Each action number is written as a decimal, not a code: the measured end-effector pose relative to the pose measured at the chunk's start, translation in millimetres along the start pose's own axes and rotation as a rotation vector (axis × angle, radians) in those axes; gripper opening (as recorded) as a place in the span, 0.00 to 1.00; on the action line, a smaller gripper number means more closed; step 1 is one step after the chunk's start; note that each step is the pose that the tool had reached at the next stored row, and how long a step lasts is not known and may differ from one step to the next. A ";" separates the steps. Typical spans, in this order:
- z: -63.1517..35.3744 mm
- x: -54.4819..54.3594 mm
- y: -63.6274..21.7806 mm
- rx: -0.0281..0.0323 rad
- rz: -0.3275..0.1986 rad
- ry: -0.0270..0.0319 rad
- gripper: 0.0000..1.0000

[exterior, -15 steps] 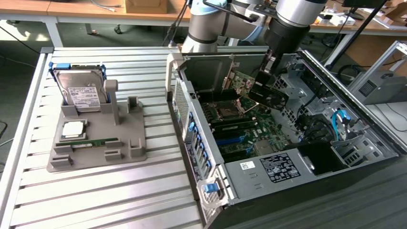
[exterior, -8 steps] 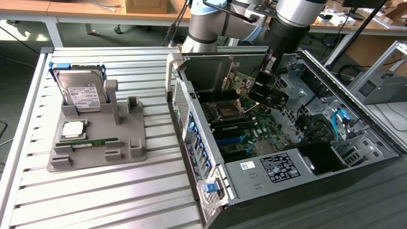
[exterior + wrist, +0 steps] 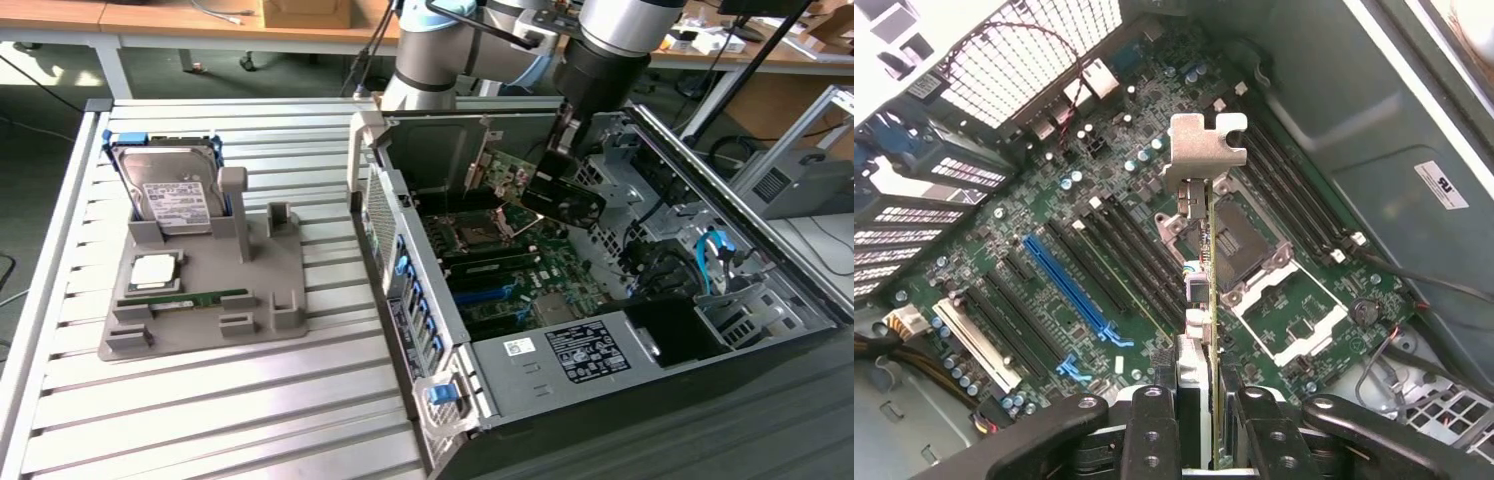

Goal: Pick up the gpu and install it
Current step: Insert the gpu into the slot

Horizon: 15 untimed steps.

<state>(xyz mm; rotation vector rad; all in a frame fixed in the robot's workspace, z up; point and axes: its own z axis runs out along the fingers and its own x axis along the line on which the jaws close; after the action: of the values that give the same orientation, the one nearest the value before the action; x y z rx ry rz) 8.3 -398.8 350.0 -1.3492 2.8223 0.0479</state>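
The gpu [image 3: 563, 200] is a dark card hanging tilted above the motherboard [image 3: 501, 265] inside the open computer case [image 3: 601, 350]. My gripper [image 3: 561, 158] comes down from above and is shut on the card's upper edge. In the wrist view I see the gpu [image 3: 1210, 290] edge-on, its silver bracket [image 3: 1206, 150] at the far end, clamped between my two black fingers [image 3: 1154, 430]. The card hovers over the area of the processor socket [image 3: 1259, 255], and is apart from the board.
A grey fixture tray [image 3: 274, 300] on the slatted table at the exterior view's left holds a silver hard drive [image 3: 170, 195], a processor chip [image 3: 154, 270] and a green memory stick [image 3: 200, 298]. Blue cables [image 3: 714, 250] and drive cages [image 3: 641, 170] crowd the case's right side.
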 end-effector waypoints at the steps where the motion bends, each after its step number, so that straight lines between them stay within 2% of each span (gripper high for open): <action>1: 0.0 0.0 0.0 0.0000 -0.003 0.0000 0.27; 15: 0.0 0.0 0.0 -0.0012 -0.046 0.0010 0.27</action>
<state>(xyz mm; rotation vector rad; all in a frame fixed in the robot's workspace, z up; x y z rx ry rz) 8.3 -398.8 350.0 -1.4140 2.7912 0.0484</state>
